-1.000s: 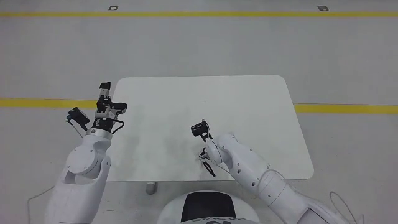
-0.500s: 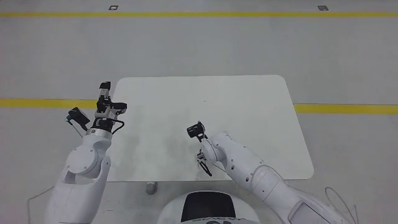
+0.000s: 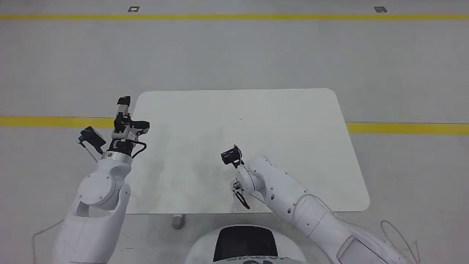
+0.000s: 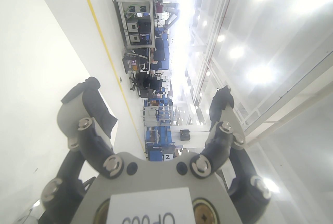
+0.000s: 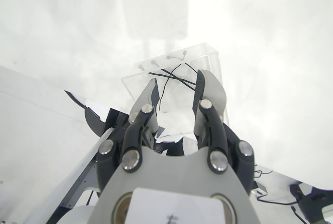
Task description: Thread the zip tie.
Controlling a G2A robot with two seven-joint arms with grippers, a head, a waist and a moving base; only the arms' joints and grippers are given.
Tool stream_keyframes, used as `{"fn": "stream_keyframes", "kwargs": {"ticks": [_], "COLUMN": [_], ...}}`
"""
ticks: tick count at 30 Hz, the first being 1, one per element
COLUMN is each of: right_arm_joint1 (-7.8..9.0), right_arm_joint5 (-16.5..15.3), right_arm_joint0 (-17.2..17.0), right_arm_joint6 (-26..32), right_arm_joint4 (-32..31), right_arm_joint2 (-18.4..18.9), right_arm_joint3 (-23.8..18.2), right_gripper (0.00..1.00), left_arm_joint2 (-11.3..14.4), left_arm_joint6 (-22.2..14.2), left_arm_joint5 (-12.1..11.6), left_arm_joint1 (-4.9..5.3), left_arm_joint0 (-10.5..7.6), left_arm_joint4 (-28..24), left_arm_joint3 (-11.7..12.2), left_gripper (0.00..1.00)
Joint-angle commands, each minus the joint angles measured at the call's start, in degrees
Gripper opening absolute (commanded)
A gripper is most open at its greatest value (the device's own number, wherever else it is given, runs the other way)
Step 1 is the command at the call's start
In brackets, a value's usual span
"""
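Thin black zip ties [image 5: 172, 74] lie crossed inside a clear plastic box [image 5: 208, 58], just past the fingertips of my right gripper [image 5: 177, 88]. That gripper is open with nothing between its fingers and hangs at the front edge of the white table [image 3: 293, 117], where the top view shows the right gripper [image 3: 240, 193]. My left gripper [image 4: 156, 95] is open and holds nothing. It points up and away toward the room, and the left gripper [image 3: 129, 116] stands at the table's left edge.
The tabletop carries the clear plastic box. Pale floor with a yellow line [image 3: 410, 127] surrounds the table. Racks and workstations [image 4: 138, 22] stand far off in the room.
The right arm has shifted slightly to the left along the table's front edge. The left arm has not moved.
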Motion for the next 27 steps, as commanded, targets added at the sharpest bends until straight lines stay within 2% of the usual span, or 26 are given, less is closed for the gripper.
{"fn": "stream_keyframes", "kwargs": {"ticks": [1,16,22,27], "right_arm_joint1": [-0.06,-1.39,-1.86,-2.03], "right_arm_joint5": [-0.19,-1.28,-0.77,-0.76], "right_arm_joint0": [0.00,1.14,1.52,1.41], "right_arm_joint6": [-0.10,-0.95,-1.12,-1.10], "right_arm_joint4": [0.12,1.06,0.41,-0.16], "right_arm_joint2": [0.08,-1.18,-1.75,-1.89], "right_arm_joint3": [0.41,4.35,4.86,4.54], "right_gripper": [0.32,0.28,0.23,0.23], "left_arm_joint2": [0.00,0.00,0.00,0.00], "left_arm_joint6": [0.00,0.00,0.00,0.00], "left_arm_joint5": [0.00,0.00,0.00,0.00], "left_arm_joint1": [0.00,0.00,0.00,0.00], "left_arm_joint0": [0.00,0.00,0.00,0.00], "left_arm_joint4": [0.00,0.00,0.00,0.00], "left_arm_joint3": [0.00,0.00,0.00,0.00], "left_gripper": [1.00,1.00,1.00,1.00]}}
